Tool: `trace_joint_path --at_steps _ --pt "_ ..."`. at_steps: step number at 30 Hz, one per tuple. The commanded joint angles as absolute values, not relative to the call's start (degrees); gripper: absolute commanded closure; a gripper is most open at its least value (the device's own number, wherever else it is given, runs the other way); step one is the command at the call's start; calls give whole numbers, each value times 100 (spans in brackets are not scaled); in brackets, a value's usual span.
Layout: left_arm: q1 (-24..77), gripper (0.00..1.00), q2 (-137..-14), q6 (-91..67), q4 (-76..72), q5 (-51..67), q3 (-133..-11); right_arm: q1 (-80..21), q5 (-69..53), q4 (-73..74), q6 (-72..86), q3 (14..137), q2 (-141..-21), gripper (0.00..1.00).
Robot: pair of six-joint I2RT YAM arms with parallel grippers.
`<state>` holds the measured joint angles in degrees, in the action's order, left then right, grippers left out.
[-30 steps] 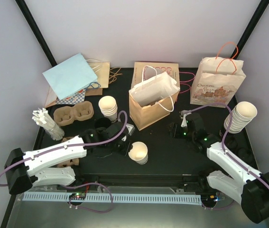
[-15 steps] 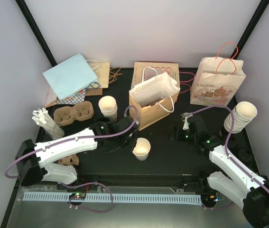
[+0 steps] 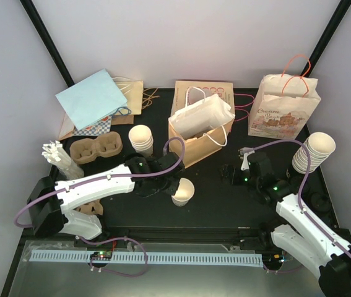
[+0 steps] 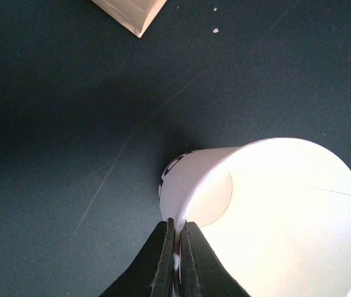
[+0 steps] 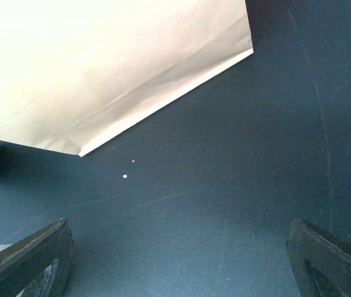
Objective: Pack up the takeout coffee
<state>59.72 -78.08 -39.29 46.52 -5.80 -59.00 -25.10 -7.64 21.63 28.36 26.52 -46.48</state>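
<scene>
The small cream-white paper cup (image 3: 183, 192) is at the table's middle, in front of the brown paper bag (image 3: 197, 139). My left gripper (image 3: 173, 188) is shut on the cup's rim, one finger inside and one outside, and the cup leans over. In the left wrist view the cup (image 4: 268, 216) fills the lower right, with the gripper (image 4: 176, 228) pinching its near wall. My right gripper (image 3: 229, 172) is open and empty, low over the bare table to the right of the bag; in its own view the gripper (image 5: 178, 260) has its fingers wide apart. I cannot pick out the black lid.
A white bag sits inside the open brown bag, whose side shows in the right wrist view (image 5: 101, 68). Cup stacks stand at back left (image 3: 141, 139) and far right (image 3: 314, 151). The pulp carrier (image 3: 96, 148), a blue bag (image 3: 91, 99) and a printed bag (image 3: 283, 111) line the back.
My left arm has moved only a little, still holding the cup at a lean. The right gripper has shifted only slightly.
</scene>
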Motion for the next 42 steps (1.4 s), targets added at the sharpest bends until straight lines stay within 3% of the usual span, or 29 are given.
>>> trace_joint_path --at_steps 1,10,16,30,36,42 --pt "5994 95 -7875 -4034 4631 -798 -6135 -2538 -737 2210 2822 2616 -4562 4" --pt "5994 94 -7818 -4078 4527 -791 -6014 -2542 -756 2224 2824 2637 -4581 3" --pt "5994 82 -7718 -4112 4490 -804 -5968 -2539 -756 2284 2811 2689 -4571 3" --pt "5977 71 -6837 -4237 4860 -1314 -5947 -2532 -481 2628 2953 3026 -4616 0" --pt "5935 54 -6145 -4261 4821 -1476 -5638 -2531 -341 2939 3328 3338 -4807 0" --pt "5868 20 -5134 -4386 4359 -1457 -4896 -2529 -859 2838 2995 3268 -4984 0"
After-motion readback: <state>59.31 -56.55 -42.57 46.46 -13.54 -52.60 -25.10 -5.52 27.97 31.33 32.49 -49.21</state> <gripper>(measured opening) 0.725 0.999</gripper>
